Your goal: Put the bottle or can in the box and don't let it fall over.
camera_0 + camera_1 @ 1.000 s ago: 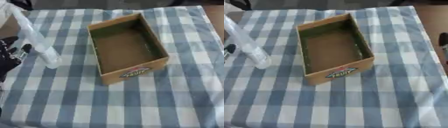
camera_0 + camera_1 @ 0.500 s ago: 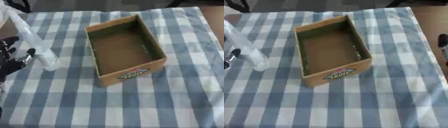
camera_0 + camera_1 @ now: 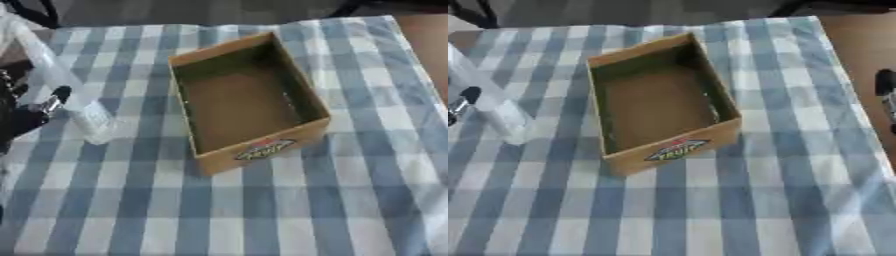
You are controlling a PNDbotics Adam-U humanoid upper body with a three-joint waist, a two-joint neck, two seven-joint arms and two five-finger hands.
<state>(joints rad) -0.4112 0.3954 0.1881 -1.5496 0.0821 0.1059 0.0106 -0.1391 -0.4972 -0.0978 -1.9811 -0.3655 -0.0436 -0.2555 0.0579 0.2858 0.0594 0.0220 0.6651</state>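
Starting at the left edge of the bench [image 3: 262,220], we are seeing our left hand [image 3: 26,112] coming in low, dark fingers [image 3: 54,97] reaching toward the clear plastic bottle [image 3: 66,85]. The fingers are lying just beside its lower part, on its left side; we cannot tell whether they are curling round it or only resting alongside. The bottle is standing on the checked cloth near that left edge, its long axis running upward and leaning toward the far left corner, its base nearest the box. Moving right, the open cardboard box [image 3: 262,145] is sitting near the middle of the bench, empty, a printed label on its near wall, just apart from the bottle. Our right hand [image 3: 885,95] is showing only as a dark shape at the right edge, well apart, its fingers unreadable. We judge the left hand the nearer one for the lift.
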